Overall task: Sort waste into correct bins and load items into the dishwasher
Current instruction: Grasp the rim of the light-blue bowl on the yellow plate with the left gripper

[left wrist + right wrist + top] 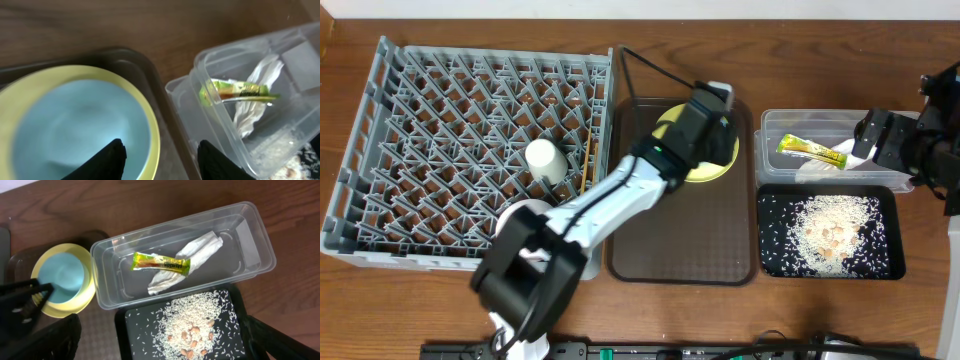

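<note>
My left gripper (162, 154) hangs, jaws spread, over the round light blue bowl (75, 130) nested on the round yellow plate (75, 71) on the dark brown serving tray (680, 240), so I'd centre on what looks like the bowl's blurred rim and pinch that alone, while my right gripper (868, 138) idles open-jawed.

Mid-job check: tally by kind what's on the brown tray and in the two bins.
Yellow plate: 1
Light blue bowl: 1
Sachet wrapper: 1
Paper napkin: 1
Rice scrap pile: 1
Total: 5
</note>
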